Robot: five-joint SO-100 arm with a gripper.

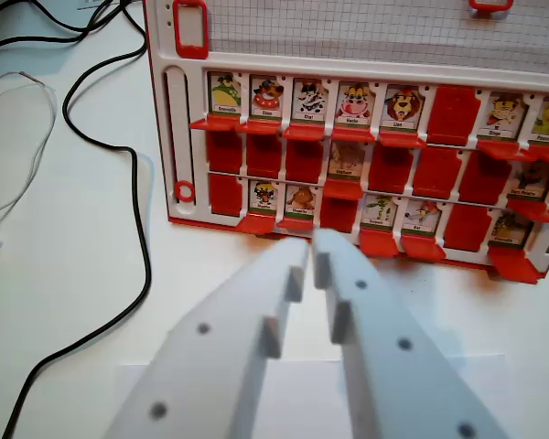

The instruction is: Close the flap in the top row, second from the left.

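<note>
A red and white flap board stands on the white table, filling the upper half of the wrist view. Its top row holds several upright animal cards. The second flap from the left is up and shows a cartoon animal with a green label. To its left stands a frog card; a cat card is on its right. One top-row flap lies down, plain red. My white gripper sits low in front of the board's bottom row, fingers nearly together with nothing between them.
A black cable snakes across the table left of the board, with a thin white wire farther left. A red slider ring sits on the board's left rail. Middle and bottom rows mix raised and lowered flaps.
</note>
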